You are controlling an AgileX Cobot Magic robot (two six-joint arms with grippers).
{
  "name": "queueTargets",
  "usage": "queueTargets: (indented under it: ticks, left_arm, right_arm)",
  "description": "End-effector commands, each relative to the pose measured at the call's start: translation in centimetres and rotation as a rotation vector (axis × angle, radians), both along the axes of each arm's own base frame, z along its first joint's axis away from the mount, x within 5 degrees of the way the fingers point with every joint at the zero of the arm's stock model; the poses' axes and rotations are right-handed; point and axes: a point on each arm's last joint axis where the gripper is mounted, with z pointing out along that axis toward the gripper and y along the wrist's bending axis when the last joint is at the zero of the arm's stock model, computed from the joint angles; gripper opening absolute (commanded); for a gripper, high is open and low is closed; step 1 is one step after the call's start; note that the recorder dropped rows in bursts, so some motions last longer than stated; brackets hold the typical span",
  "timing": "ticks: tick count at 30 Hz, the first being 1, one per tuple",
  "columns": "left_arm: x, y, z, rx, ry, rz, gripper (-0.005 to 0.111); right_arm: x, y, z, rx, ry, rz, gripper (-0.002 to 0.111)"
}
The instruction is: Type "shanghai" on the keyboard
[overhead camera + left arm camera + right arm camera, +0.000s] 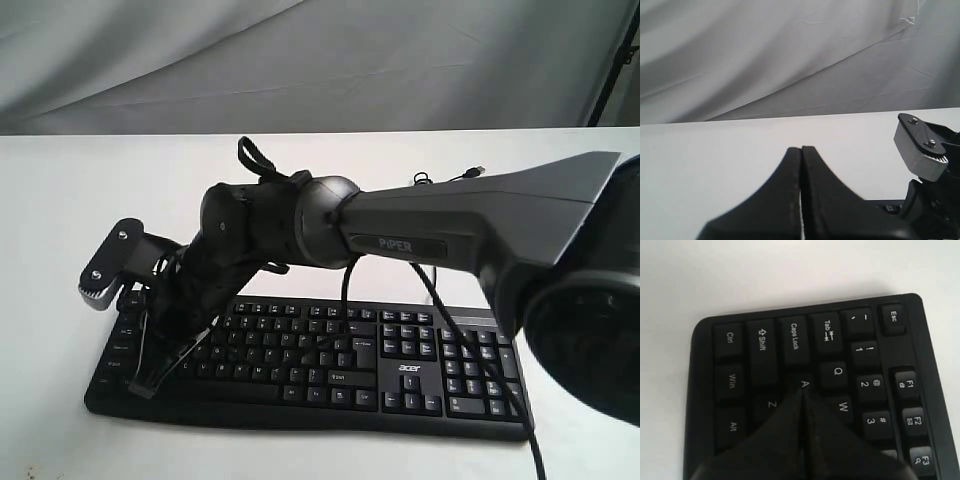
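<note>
The black keyboard (330, 365) with white legends and an "acer" logo lies across the near part of the white table. My right gripper (145, 385) reaches across to the keyboard's left end. Its fingers are shut, with nothing between them. In the right wrist view the right gripper (804, 391) has its joined tip at the edge of the A key (805, 382), between Z and W. I cannot tell whether the key is pressed. My left gripper (801, 150) is shut and empty over bare table, beside the keyboard's corner (887, 205). It does not show in the exterior view.
The keyboard's thin cable and USB plug (478, 168) lie on the table behind the right arm. A black robot cable (470, 340) hangs over the number pad. The right arm's grey wrist housing (920, 150) stands close to the left gripper. A grey cloth backdrop (300, 60) lies behind the table.
</note>
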Motion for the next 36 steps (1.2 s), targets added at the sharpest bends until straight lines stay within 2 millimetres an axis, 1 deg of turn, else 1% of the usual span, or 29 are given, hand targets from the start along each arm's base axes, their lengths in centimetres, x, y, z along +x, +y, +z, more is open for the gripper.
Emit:
queueTargets:
  ticks: [1, 10, 13, 26, 29, 30, 32, 36]
  left_arm:
    - [0.0, 0.0, 0.0, -0.004, -0.006, -0.007, 0.000]
    - [0.0, 0.0, 0.0, -0.004, -0.006, -0.007, 0.000]
    - [0.0, 0.0, 0.0, -0.004, -0.006, -0.007, 0.000]
    - [0.0, 0.0, 0.0, -0.004, -0.006, -0.007, 0.000]
    - [0.0, 0.0, 0.0, -0.004, -0.006, -0.007, 0.000]
    - [0.0, 0.0, 0.0, -0.004, -0.006, -0.007, 0.000]
    - [0.0, 0.0, 0.0, -0.004, -0.006, -0.007, 0.000]
    - [0.0, 0.0, 0.0, -0.004, -0.006, -0.007, 0.000]
  right_arm:
    - [0.0, 0.1, 0.1, 0.000, -0.004, 0.003, 0.000]
    - [0.0, 0.1, -0.2, -0.004, -0.005, 0.002, 0.000]
    - [0.0, 0.1, -0.6, -0.010, 0.001, 0.001, 0.000]
    - [0.0, 0.1, -0.5, -0.009, -0.002, 0.003, 0.000]
    - [0.1, 0.0, 1.1, 0.010, -0.037, 0.013, 0.000]
    - [0.1, 0.0, 2.0, 0.026, -0.047, 0.013, 0.000]
    - [0.1, -0.1, 2.8, 0.027, -0.065, 0.017, 0.000]
    - [0.1, -0.9, 3.0, -0.035, -0.044, 0.028, 0.000]
